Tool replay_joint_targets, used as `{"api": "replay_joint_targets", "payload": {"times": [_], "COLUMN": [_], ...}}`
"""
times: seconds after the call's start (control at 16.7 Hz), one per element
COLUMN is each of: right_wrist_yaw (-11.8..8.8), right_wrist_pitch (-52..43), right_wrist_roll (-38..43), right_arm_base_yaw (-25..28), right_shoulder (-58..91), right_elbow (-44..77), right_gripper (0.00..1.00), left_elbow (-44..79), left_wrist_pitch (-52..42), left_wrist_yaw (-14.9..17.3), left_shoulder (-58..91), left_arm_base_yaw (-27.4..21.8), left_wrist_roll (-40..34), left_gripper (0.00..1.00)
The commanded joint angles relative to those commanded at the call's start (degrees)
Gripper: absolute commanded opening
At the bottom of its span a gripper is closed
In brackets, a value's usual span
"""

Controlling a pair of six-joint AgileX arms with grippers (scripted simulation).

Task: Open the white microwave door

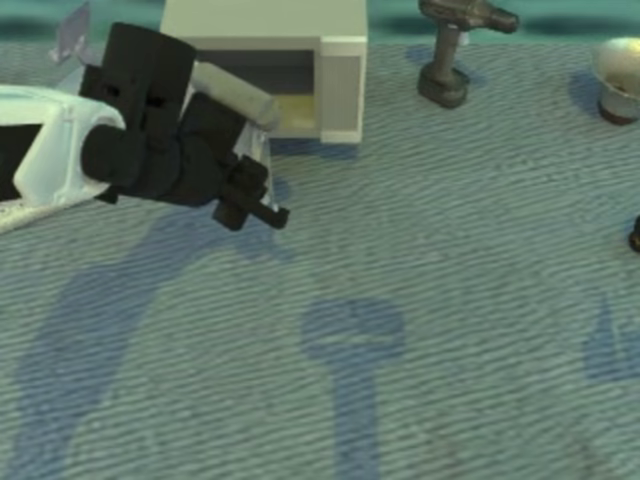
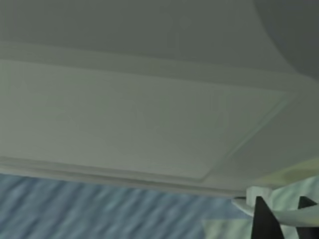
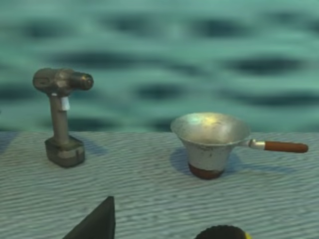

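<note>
The white microwave [image 1: 300, 25] stands at the back of the table, left of the middle. Its white microwave door [image 1: 235, 95] is swung out to the left, which bares the yellowish floor [image 1: 295, 110] inside. My left gripper [image 1: 262, 208] hangs just in front of the door's free edge. In the left wrist view the door panel [image 2: 124, 119] fills most of the picture. There my left gripper [image 2: 284, 219] is open at the white door handle [image 2: 259, 194]. My right gripper [image 3: 159, 224] is out of the top view. Its one dark fingertip [image 3: 102, 224] shows with a small black and yellow object beside it.
A grey power drill [image 1: 450, 50] stands to the right of the microwave. A metal saucepan [image 1: 620, 75] with a red handle sits at the far right. A small black and yellow object [image 1: 635, 235] lies at the right edge. My left arm covers the table's left rear.
</note>
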Motion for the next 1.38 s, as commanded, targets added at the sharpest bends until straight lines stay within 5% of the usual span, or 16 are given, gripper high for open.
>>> {"api": "replay_joint_targets", "payload": {"times": [0.54, 1.38], "right_wrist_yaw": [0.0, 0.0], "right_wrist_pitch": [0.0, 0.0], "right_wrist_roll": [0.0, 0.0], "right_arm_base_yaw": [0.0, 0.0], "right_shoulder": [0.0, 0.0], "right_elbow": [0.0, 0.0], "right_gripper": [1.0, 1.0], "left_elbow": [-0.85, -0.87], "left_wrist_pitch": [-1.2, -1.23], "left_wrist_yaw": [3.18, 3.23], "left_shoulder": [-0.91, -0.92], "left_arm_base_yaw": [2.48, 2.52], "left_wrist_roll": [4.95, 5.04], "left_gripper": [0.0, 0.0]}}
